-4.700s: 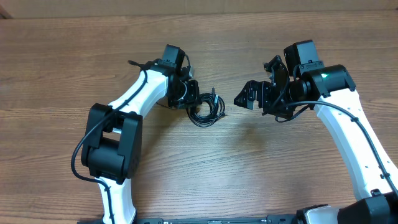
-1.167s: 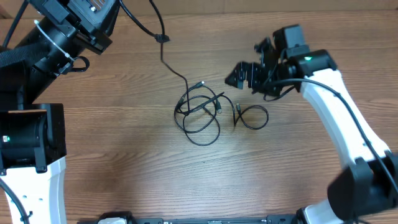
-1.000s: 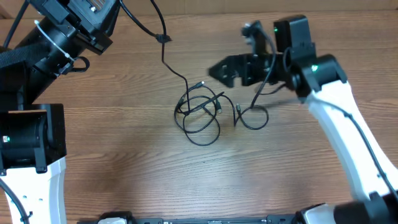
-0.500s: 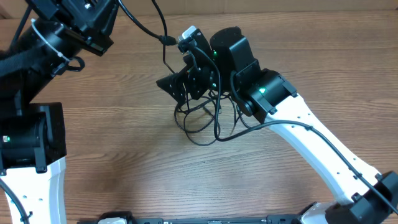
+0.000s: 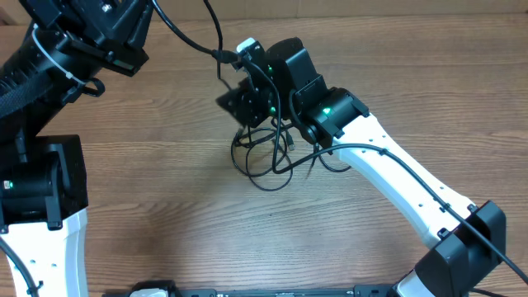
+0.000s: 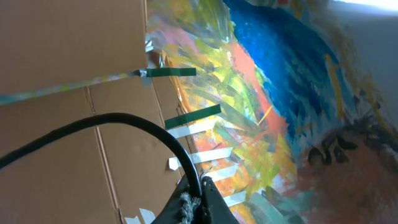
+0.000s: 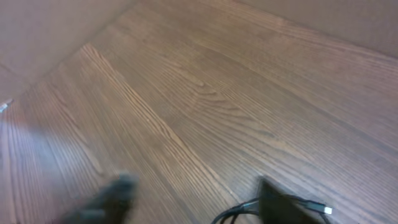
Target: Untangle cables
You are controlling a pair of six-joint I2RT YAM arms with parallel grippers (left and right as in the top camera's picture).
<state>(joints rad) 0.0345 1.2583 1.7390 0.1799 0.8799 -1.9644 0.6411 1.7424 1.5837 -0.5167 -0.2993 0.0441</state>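
The right gripper (image 5: 246, 103) has swung over the cables (image 5: 268, 161). It is still closing, so its jaws do not grip yet. The left gripper (image 6: 199, 198) pinches one of them up high, ready to let go.

Black cables (image 5: 266, 157) are looping over a table (image 5: 165, 223) showing brown wood grain in long streaks. Right of the cables, a white right arm (image 5: 396, 177) with black joints is glowing with a small green light (image 5: 327, 111). Left of them, the left arm (image 5: 41, 190) is showing black housings over white. Behind a cable in the left wrist view, tan cardboard (image 6: 62, 37), green tape strips (image 6: 171, 72) and a blue, yellow and orange mural (image 6: 267, 81) are showing.
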